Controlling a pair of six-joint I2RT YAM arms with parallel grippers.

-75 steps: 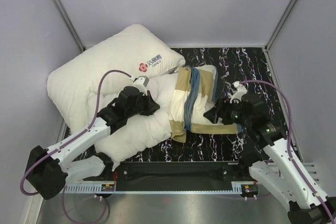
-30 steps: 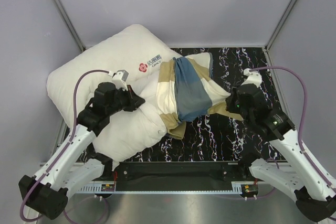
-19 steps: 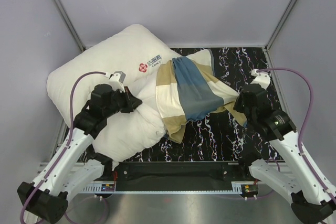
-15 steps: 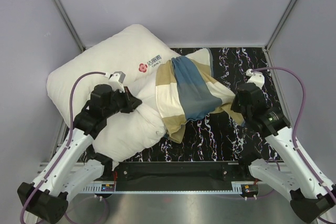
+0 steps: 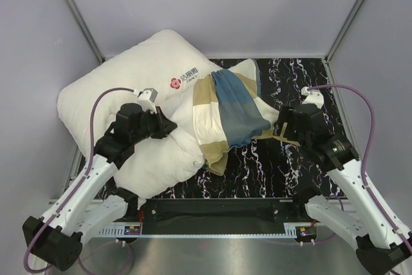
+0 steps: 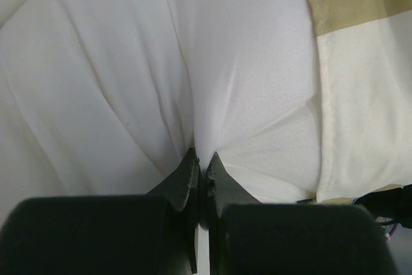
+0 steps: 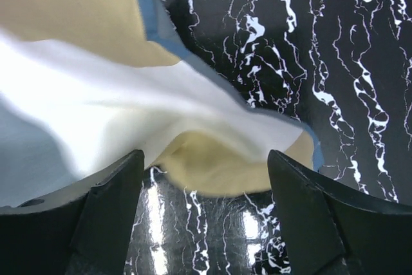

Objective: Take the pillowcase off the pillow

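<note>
**Pillowcase (image 5: 232, 117) bunched over one end of the pillow (image 5: 161, 156), between two grippers**

Closest to the near edge, the left gripper (image 6: 201, 162) is pressed together, pinching a fold of the plain off-white pillow. In the left wrist view, creases fan away from its tips. The pillow's plump body spreads beneath this gripper and to both sides of it. Just to its right the pillowcase begins, with a tan check and a cream check showing at the edge of that view.

The right gripper (image 7: 206, 172) stands spread wide and holds nothing. A loose corner of the pillowcase lies just ahead of its fingers, sagging onto the worktop (image 5: 302, 82), a black surface veined with white. The corner is tan and cream with a teal edge. Whether it touches either finger cannot be told. From this corner the cloth runs toward the left gripper and climbs over the pillow's end. There a broad teal check sits between tan and cream ones. A cream part of the cloth shows on its far side.

Farthest off, beyond the left gripper, a second pillow (image 5: 116, 88) leans in the back left corner. It is white and carries a logo (image 5: 185, 78): a round red emblem with dark blue-grey characters beside it and a smaller line beneath. All of it is too small to read.

Counted: two pillows, one pillowcase, two grippers, one printed logo.
</note>
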